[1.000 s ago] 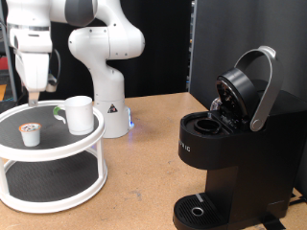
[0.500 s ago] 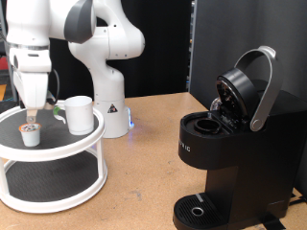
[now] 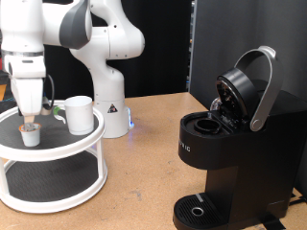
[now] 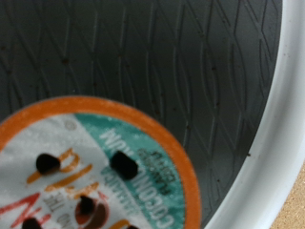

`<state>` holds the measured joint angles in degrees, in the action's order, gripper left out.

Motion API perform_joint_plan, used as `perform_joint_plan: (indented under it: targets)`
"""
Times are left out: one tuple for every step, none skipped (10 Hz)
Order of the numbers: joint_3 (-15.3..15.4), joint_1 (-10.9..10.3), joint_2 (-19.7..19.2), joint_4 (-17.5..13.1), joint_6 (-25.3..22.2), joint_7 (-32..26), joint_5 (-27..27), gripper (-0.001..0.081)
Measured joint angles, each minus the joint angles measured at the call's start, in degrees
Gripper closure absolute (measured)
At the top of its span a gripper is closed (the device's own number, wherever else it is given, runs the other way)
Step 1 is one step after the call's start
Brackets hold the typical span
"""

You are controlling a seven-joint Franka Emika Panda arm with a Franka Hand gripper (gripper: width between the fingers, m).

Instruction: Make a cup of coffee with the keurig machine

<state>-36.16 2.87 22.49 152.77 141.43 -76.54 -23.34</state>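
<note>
At the exterior view's left, the gripper (image 3: pixel 31 119) hangs directly over a small coffee pod (image 3: pixel 31 135) on the top shelf of a white two-tier stand (image 3: pixel 58 153). Whether the fingers are released or clenched cannot be told: the hand hides them there, and the wrist view shows no fingers at all, only the pod's orange-rimmed lid (image 4: pixel 91 176) very close against the stand's dark ribbed mat. The cup (image 3: pixel 79 113) stands on the same shelf, just beside the pod towards the frame's centre. The keurig machine (image 3: pixel 225 153) sits on the wooden surface (image 3: pixel 144 163) at lower right, lid raised and chamber open. The step in hand looks like picking up the pod; it calls for the fingers to straddle the pod squarely before closing.
</note>
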Motion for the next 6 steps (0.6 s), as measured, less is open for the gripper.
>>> perform_joint_plan:
  targets:
    - [-0.27,-0.2,-0.3,0.0,0.18,-0.62,1.01,0.0]
    - [-0.6,-0.44,-0.52,0.0,0.26,-1.06,1.88,0.0]
    - [-0.83,-0.59,-0.81,0.0,0.42,-1.32,2.6,0.0]
    - [-0.88,-0.65,-1.23,0.0,0.65,-1.51,3.05,0.0]
    - [-0.89,-0.65,-1.67,0.0,0.87,-1.64,3.22,0.0]
    - [-0.9,-0.65,-2.01,0.0,1.01,-1.71,3.26,0.0]
